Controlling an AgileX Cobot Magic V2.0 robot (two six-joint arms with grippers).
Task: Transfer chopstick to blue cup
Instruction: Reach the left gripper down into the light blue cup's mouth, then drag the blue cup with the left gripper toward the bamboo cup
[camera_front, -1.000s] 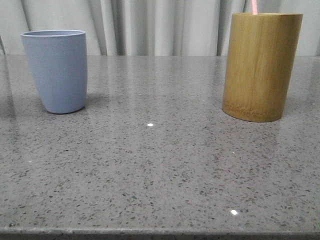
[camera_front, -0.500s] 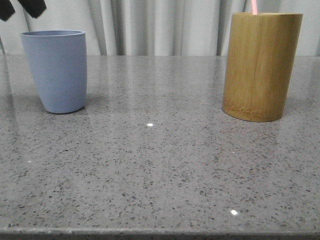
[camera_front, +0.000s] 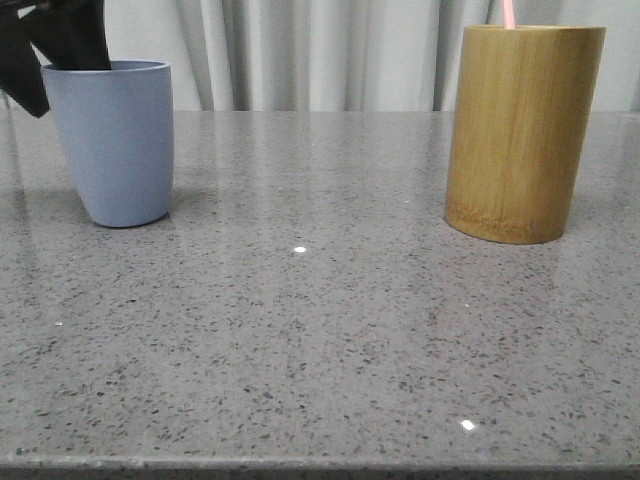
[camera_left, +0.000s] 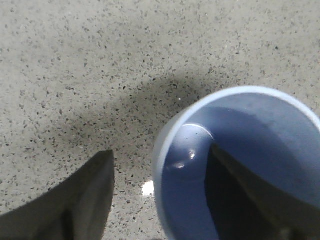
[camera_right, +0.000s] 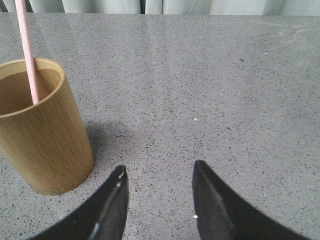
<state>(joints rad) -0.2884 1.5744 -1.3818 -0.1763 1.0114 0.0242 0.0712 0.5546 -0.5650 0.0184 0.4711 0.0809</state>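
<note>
The blue cup (camera_front: 115, 140) stands upright at the table's left. My left gripper (camera_front: 55, 60) hangs over the cup's left rim. In the left wrist view this gripper (camera_left: 161, 150) is open and straddles the wall of the cup (camera_left: 175, 145): one finger (camera_left: 75, 200) is outside, the other (camera_left: 250, 195) is inside the empty cup. A pink chopstick (camera_right: 27, 50) leans inside the bamboo cylinder (camera_right: 42, 145); only its tip (camera_front: 508, 12) shows in the front view. My right gripper (camera_right: 159, 169) is open over bare table beside the cylinder, holding nothing.
The tall yellow-brown bamboo cylinder (camera_front: 520, 130) stands at the right of the grey speckled table (camera_front: 320, 330). White curtains hang behind the far edge. The table's front edge runs along the bottom of the front view.
My left gripper has come down into the front view from the top left and now reaches the blue cup's rim. The cup, the cylinder and the chopstick have not moved.
</note>
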